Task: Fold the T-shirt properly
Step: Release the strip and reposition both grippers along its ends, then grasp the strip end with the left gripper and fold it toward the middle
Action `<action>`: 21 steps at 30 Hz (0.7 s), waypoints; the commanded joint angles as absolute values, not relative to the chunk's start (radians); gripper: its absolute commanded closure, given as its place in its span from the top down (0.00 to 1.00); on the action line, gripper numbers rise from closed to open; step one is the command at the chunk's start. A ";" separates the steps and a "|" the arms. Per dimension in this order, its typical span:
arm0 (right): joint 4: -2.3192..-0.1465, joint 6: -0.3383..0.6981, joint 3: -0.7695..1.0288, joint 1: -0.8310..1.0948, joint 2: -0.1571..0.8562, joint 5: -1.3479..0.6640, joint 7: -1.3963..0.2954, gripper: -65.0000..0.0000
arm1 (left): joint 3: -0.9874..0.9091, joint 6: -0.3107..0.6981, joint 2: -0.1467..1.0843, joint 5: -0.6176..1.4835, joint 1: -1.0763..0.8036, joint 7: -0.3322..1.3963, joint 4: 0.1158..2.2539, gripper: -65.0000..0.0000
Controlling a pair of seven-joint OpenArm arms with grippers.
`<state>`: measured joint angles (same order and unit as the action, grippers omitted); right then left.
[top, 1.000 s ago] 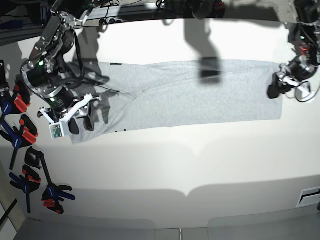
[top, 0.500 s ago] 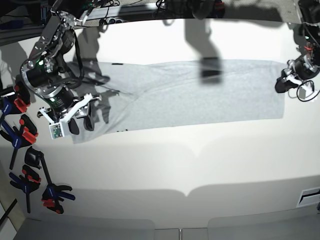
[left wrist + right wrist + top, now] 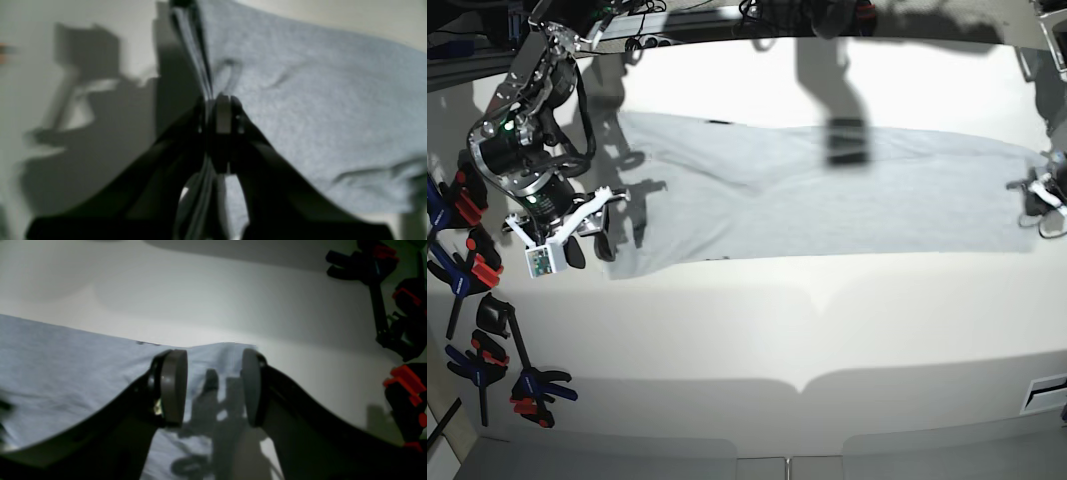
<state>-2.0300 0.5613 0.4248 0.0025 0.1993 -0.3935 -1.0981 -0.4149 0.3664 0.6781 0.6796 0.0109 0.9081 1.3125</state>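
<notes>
The light heather-grey T-shirt (image 3: 827,200) lies stretched in a long band across the white table (image 3: 777,330), plain side up. My left gripper (image 3: 1035,198) is at the base view's right edge, shut on the shirt's end. In the left wrist view the gripper (image 3: 217,113) pinches a bunched fold of the shirt (image 3: 317,100). My right gripper (image 3: 589,247) is open, just above the shirt's other end. In the right wrist view that gripper (image 3: 213,386) has its pads (image 3: 173,386) apart over the shirt's (image 3: 66,373) edge, holding nothing.
Several black, red and blue clamps (image 3: 477,270) lie along the table's left edge; they also show in the right wrist view (image 3: 400,323). Cables and dark equipment (image 3: 677,20) line the far edge. Arm shadows fall on the shirt's middle.
My left gripper has moved toward the base view's right, shut on the shirt's end. The whole shirt has slid that way and kept about the same length. The right arm has barely moved.
</notes>
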 commanded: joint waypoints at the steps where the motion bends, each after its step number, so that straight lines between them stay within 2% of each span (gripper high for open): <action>1: -2.050 0.569 0.426 -0.014 0.208 -0.404 -1.074 0.40 | -0.427 0.347 0.704 0.662 0.028 0.889 1.364 0.00; 7: -2.050 0.569 0.426 -0.014 0.208 -0.404 -1.074 0.40 | -0.424 0.337 0.635 0.660 -0.004 0.944 1.598 0.00; 12: -2.050 0.569 0.426 -0.014 0.208 -0.404 -1.074 0.40 | -0.423 0.341 0.486 0.709 -0.069 0.971 1.779 0.00; 17: -2.050 0.569 0.426 -0.014 0.208 -0.405 -1.073 0.40 | -0.422 0.348 0.315 0.707 -0.103 0.969 1.866 0.00; 21: -2.050 0.569 0.426 -0.014 0.208 -0.405 -1.070 0.40 | -0.422 0.435 0.209 0.707 -0.103 0.970 1.865 0.00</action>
<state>-2.0304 0.5610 0.4248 0.0025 0.1993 -0.3935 -1.0977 -0.4187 0.4282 0.1982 0.6872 -0.1135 0.9955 1.8458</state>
